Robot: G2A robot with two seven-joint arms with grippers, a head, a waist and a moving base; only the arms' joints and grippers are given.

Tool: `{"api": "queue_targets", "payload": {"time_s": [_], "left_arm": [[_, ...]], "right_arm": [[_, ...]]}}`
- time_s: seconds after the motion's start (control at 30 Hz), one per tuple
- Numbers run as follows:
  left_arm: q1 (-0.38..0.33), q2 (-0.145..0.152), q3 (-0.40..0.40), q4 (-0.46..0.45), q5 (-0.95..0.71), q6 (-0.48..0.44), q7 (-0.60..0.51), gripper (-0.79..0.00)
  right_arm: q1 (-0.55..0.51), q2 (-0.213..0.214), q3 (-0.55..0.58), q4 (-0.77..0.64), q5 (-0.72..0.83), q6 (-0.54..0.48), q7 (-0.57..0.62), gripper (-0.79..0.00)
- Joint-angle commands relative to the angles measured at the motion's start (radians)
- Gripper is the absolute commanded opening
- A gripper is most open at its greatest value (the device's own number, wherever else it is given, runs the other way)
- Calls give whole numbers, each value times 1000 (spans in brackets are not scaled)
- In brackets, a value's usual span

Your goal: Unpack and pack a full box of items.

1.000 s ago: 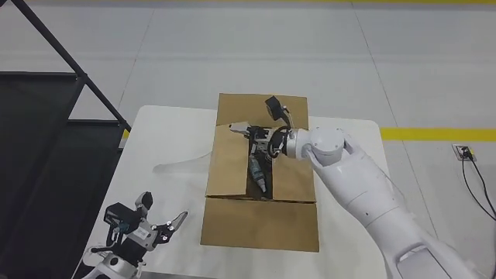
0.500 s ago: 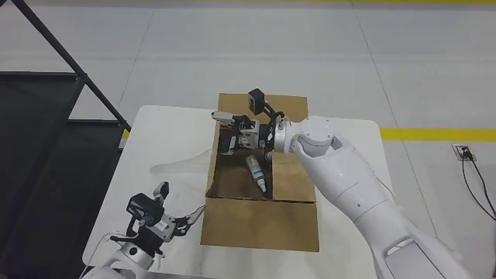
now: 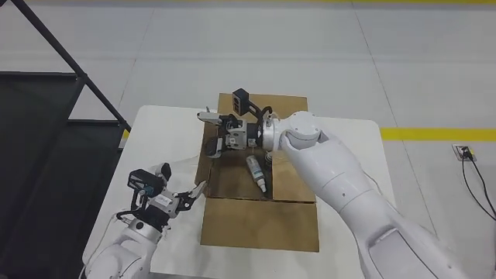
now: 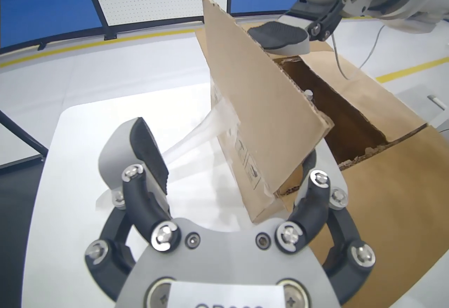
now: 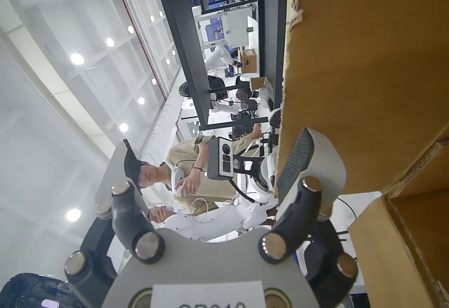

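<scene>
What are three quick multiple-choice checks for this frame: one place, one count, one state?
1. Where is the right gripper?
A) at the raised side flap of the box
B) flat on the table
C) deep inside the box

2. How many items show inside the box in the top view?
A) three
B) two
C) five

3. The left gripper is:
A) shut on an item
B) shut on the flap
C) open and empty

Key:
1 A, since one of its fingers is against the flap near its top edge.
2 B, since a bottle and a small round item lie on the box floor.
3 C, since its fingers stand apart and grip nothing.
</scene>
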Motion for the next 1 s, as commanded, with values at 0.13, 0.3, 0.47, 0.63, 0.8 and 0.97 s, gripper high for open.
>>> {"api": "queue_targets", "payload": {"time_s": [0.13, 0.3, 0.47, 0.63, 0.8, 0.97], "left_arm": [[43, 3, -61, -14, -49, -9, 23, 0], [79, 7, -122, 5, -79, -23, 36, 0], [77, 9, -144, 42, -92, -31, 19, 0], [60, 8, -140, 106, -94, -29, -1, 0], [19, 6, -116, 182, -66, -2, -11, 0], [-17, 5, -89, 243, -32, 7, -20, 0]], "right_arm": [[16, -3, 19, 62, -14, -69, 25, 0], [13, 22, 70, 88, -13, -157, 51, 0], [-9, 63, 142, 89, 2, -228, 74, 0], [-50, 114, 225, 63, 22, -261, 111, 0], [-114, 173, 325, -9, 57, -267, 211, 0], [-199, 227, 415, -134, 40, -258, 215, 0]]}}
